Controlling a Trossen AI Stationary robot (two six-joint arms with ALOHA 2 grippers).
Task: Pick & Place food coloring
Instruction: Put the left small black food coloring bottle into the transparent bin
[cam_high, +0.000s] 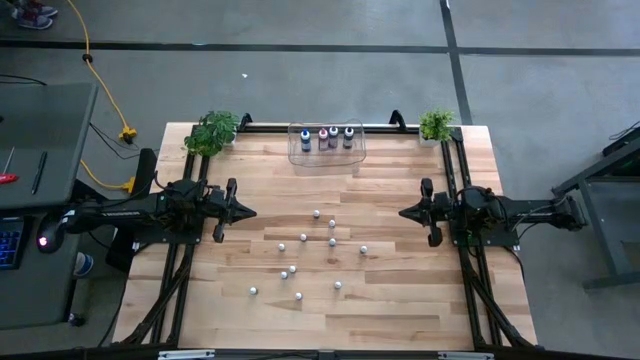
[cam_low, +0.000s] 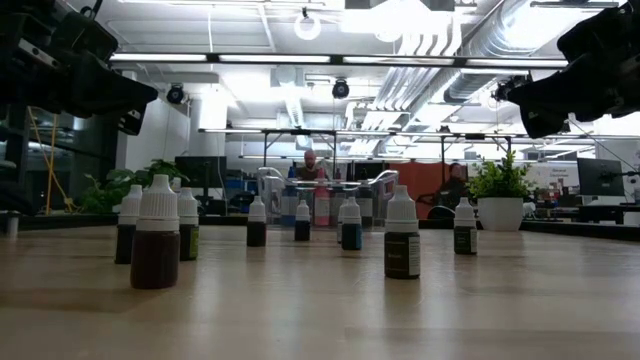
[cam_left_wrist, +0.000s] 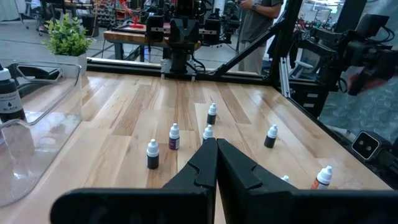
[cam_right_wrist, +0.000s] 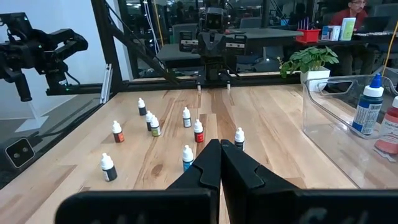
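Several small white-capped food coloring bottles (cam_high: 316, 213) stand upright on their bases, scattered over the middle of the wooden table (cam_high: 420, 300); the low view shows them close up (cam_low: 155, 247). Larger blue, pink and dark bottles (cam_high: 323, 137) stand inside a clear plastic bin (cam_high: 358, 152) at the far edge. My left gripper (cam_high: 250, 212) (cam_left_wrist: 216, 144) hovers shut at the table's left, pointing level toward the bottles. My right gripper (cam_high: 403, 213) (cam_right_wrist: 220, 144) hovers shut at the table's right, facing it. Neither holds anything.
Two potted plants (cam_high: 212, 130) (cam_high: 436, 124) stand at the far corners. Black frame rails (cam_high: 470, 280) run along both sides of the table. People sit and stand in the room beyond the table. Bare wood lies between the bottles and the bin.
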